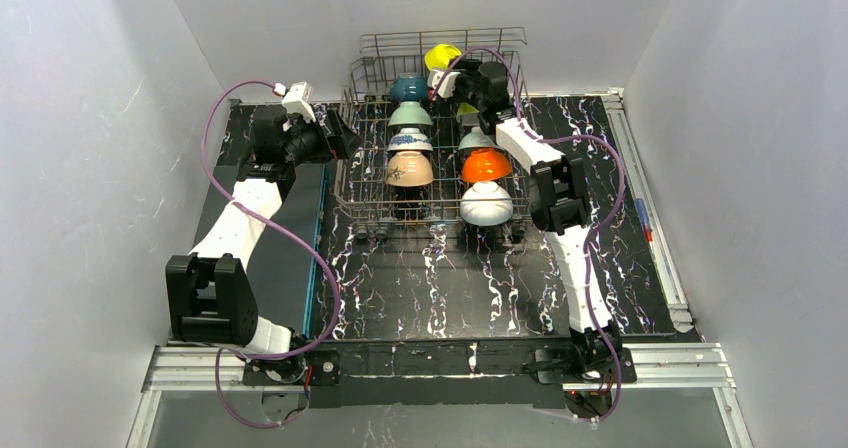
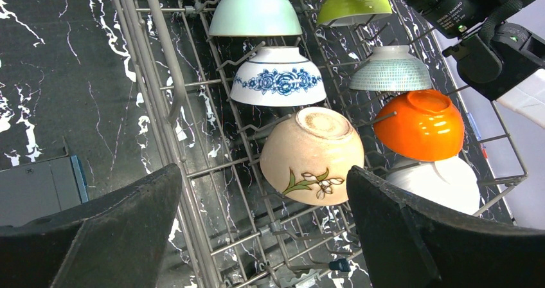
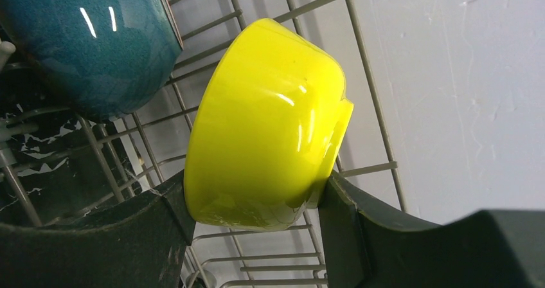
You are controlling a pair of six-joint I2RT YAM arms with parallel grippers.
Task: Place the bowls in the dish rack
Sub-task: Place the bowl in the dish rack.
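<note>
Right gripper (image 3: 254,201): clenched on the yellow bowl (image 3: 270,121), one pad against the bowl's lower rim edge, the other against its foot ring. The bowl is tipped on its side between the pads. It sits at the far end of the dish rack (image 1: 440,38), close to the far wire wall and just right of the teal bowl (image 3: 83,37). Contact between the yellow bowl and the rack wires cannot be confirmed. The right arm reaches over the right half of the rack from the near edge of the table (image 1: 440,278). Left gripper (image 2: 263,175): released, jaws standing wide, nothing between the pads. It hangs at the left side of the rack, above the rack's left rail. In the left wrist view the tan bowl (image 2: 312,153) shows between the fingers but is clear of both. Rack contents, left column from far to near: teal bowl, mint bowl (image 2: 255,8), blue-patterned white bowl (image 2: 277,77), tan bowl, all mouth-down against the tines. Right column from far to near: yellow-green bowl (image 2: 353,6), ribbed grey-green bowl (image 2: 391,69), orange bowl (image 2: 421,124), white bowl (image 2: 443,182), likewise overturned. The rack stands on the far half of the black marbled table.
</note>
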